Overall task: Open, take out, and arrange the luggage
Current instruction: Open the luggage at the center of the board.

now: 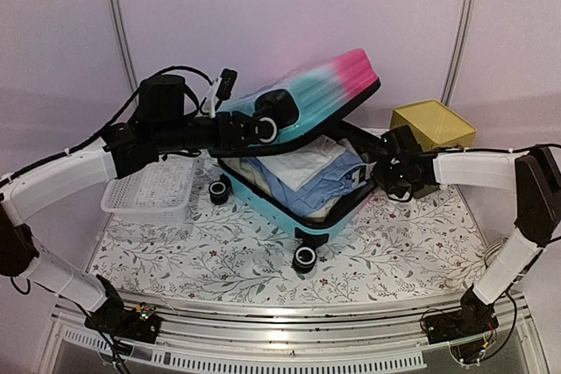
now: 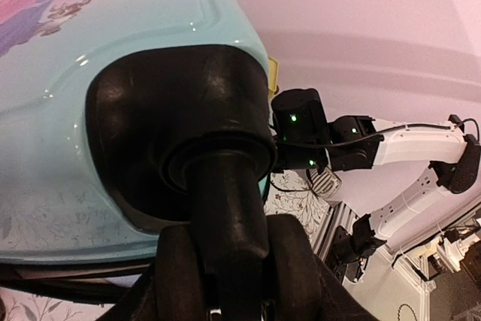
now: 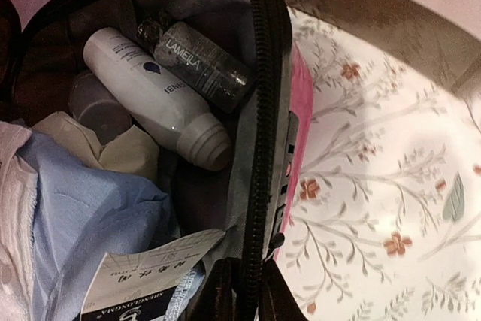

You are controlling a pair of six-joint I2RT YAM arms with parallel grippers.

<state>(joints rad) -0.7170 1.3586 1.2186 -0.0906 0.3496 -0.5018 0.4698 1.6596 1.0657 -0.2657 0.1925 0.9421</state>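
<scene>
The luggage (image 1: 333, 85) lies on the table with its pink-to-turquoise lid raised at an angle over the lower shell (image 1: 279, 214). My left gripper (image 1: 263, 130) is shut on a black wheel (image 2: 225, 208) at the lid's corner and holds the lid up. At the shell's right edge, my right gripper (image 1: 386, 177) is shut on the black zipper rim (image 3: 263, 110), one finger on each side. Inside are folded white and blue clothes (image 1: 302, 168), a white bottle (image 3: 154, 95), a dark clear bottle (image 3: 199, 65) and a paper tag (image 3: 143, 272).
A white perforated basket (image 1: 153, 190) stands left of the luggage. A yellow-topped box (image 1: 434, 124) sits at the back right, behind my right arm. Two of the shell's wheels (image 1: 304, 257) point toward the front. A floral cloth (image 1: 394, 243) covers the table.
</scene>
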